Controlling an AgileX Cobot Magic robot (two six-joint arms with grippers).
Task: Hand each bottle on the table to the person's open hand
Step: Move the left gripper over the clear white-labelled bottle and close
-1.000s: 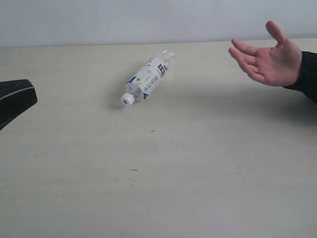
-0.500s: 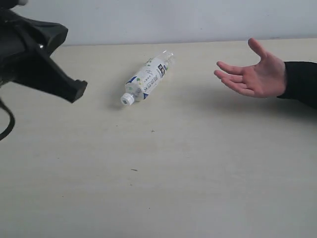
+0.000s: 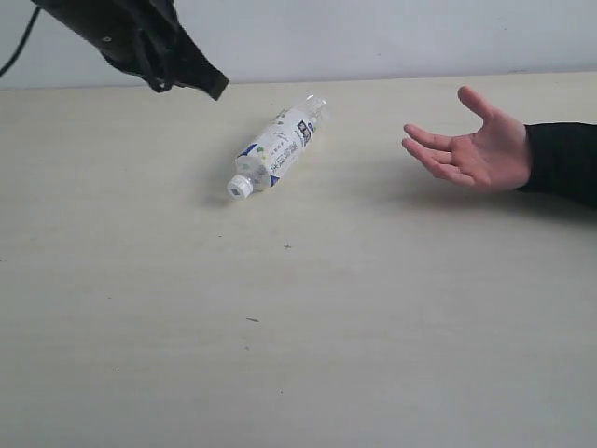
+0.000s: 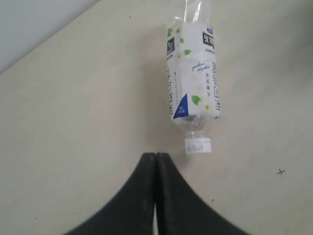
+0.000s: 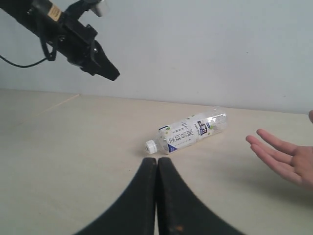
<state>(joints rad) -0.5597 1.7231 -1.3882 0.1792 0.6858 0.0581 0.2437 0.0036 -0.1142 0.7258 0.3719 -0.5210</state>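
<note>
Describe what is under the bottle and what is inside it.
The bottle lies on its side directly on the table; nothing else shows beneath it. Its clear base end looks empty, but the label hides the middle, so contents there cannot be seen.

Matte black arm (image 3: 131,42) bears a small yellow label (image 5: 52,12); pale bare hand (image 3: 476,149), black sleeve (image 3: 564,163).

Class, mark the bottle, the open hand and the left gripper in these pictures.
bottle (image 3: 280,146), exterior view, on its label.
open hand (image 3: 483,155), exterior view, on the palm.
left gripper (image 4: 155,156), left wrist view, where the shut fingertips meet.
</note>
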